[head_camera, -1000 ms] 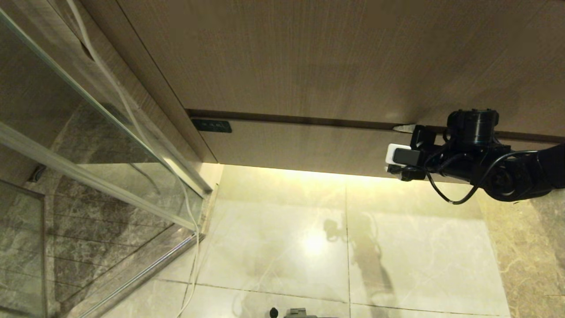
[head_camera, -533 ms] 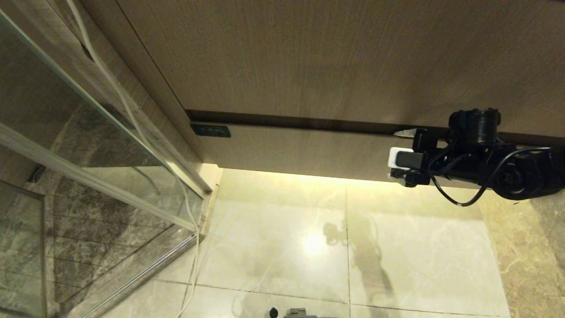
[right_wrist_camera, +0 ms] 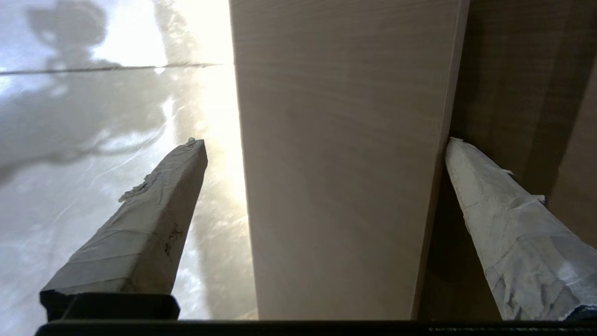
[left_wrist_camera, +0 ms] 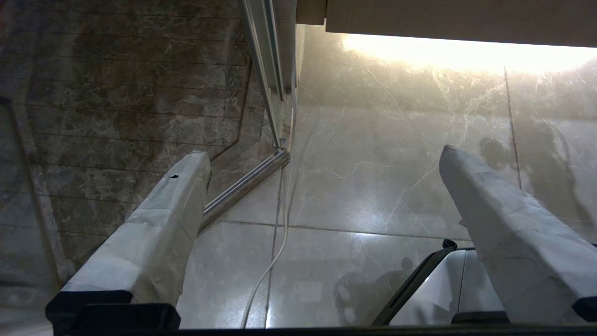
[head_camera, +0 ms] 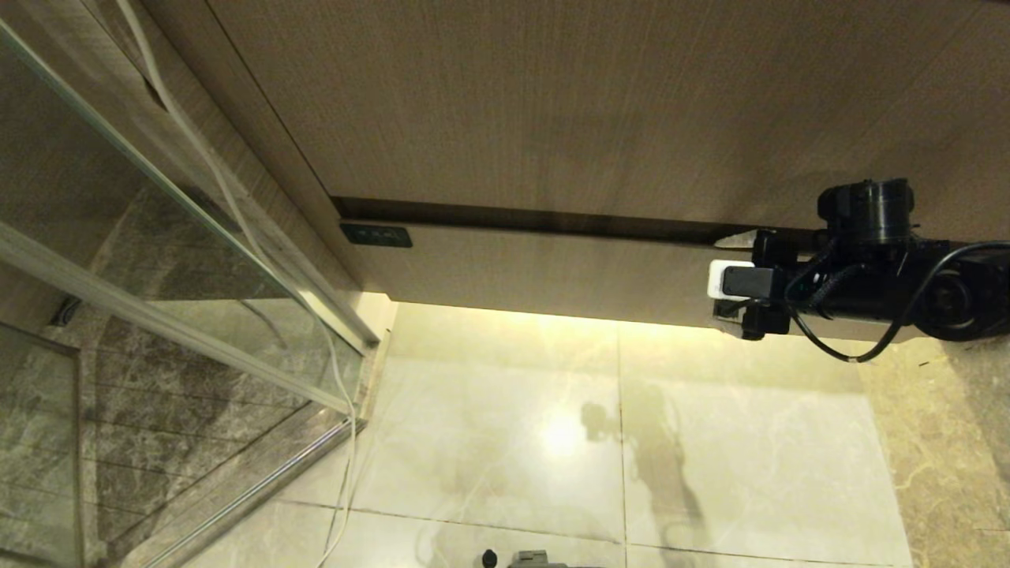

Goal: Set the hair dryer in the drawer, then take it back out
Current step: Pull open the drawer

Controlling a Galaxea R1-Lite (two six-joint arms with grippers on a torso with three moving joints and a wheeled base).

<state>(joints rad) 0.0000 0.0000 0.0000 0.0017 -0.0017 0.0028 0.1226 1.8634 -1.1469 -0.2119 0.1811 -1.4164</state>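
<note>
**My right fingers straddle the drawer front**

Closest to me is the pale marble floor (head_camera: 710,442), glossy, with a bright strip of light along the foot of the cabinet. My left gripper (left_wrist_camera: 322,163) hangs over that floor with its two wrapped fingers (left_wrist_camera: 154,233) wide apart and nothing between them; a thin white cord (left_wrist_camera: 275,242) trails across the tiles beneath it, beside the metal track of the glass shower door (head_camera: 158,260) on my left.

Further out, my right gripper (head_camera: 730,268) is at the right end of the drawer (head_camera: 544,264). Its fingers stand spread wide with the drawer's wood-grain front between them: one finger (right_wrist_camera: 149,224) on the floor side, the other (right_wrist_camera: 503,219) in the dark gap between the drawer and the taller panel (head_camera: 592,102) above. I cannot tell whether either finger presses on the wood. The drawer's small dark label (head_camera: 376,234) sits at its far left end.

The hair dryer shows in none of my views.
</note>
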